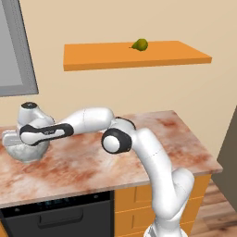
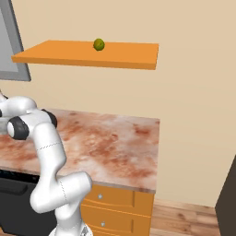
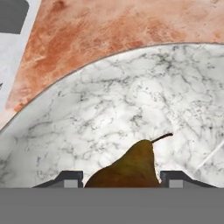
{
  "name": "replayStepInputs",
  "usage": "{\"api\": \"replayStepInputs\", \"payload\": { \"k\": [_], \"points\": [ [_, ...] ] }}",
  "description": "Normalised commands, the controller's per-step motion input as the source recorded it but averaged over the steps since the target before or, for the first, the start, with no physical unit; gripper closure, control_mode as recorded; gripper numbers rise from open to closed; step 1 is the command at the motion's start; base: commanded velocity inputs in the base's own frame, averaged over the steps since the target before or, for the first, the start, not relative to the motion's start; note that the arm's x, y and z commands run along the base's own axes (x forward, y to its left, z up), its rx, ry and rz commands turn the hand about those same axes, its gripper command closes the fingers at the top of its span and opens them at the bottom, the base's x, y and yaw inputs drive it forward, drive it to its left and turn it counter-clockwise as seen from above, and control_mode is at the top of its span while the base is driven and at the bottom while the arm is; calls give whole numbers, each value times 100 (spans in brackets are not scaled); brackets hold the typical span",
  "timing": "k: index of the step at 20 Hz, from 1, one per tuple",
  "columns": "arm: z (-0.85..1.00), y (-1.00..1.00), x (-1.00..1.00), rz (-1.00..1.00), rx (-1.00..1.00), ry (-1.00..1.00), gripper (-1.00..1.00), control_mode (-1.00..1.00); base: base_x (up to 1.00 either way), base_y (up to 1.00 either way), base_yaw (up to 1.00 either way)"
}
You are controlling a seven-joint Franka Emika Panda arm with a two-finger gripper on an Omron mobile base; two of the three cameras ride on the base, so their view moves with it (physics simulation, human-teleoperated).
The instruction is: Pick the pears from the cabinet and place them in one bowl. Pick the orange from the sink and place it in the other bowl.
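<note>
The small dark brown pear (image 3: 127,168) is gripped across its broad belly by the hand (image 3: 120,178) above the speckled marble-like bowl (image 3: 109,113); it is judged light, firm, smooth-skinned and bruisable.

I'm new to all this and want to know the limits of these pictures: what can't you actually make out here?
- Brown pear: its lower half, cut off at the hand view's bottom.
- Whether it touches the marble bowl: not visible there.
- Same bowl in the left base view: the arm covers its inside.
- Green pear on the orange shelf: too small for detail.
</note>
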Motion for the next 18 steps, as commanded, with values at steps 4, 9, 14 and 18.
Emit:
{"api": "replayStepInputs", "payload": {
  "k": [4, 9, 14, 18],
  "points": [
    [0, 3, -8, -8, 0, 2, -100, -100, 0, 0, 0],
    [6, 2, -11, -12, 0, 0, -100, -100, 0, 0, 0],
    [11, 0, -12, -12, 0, 0, -100, -100, 0, 0, 0],
    [16, 0, -11, -11, 0, 2, -100, -100, 0, 0, 0]
  ]
}}
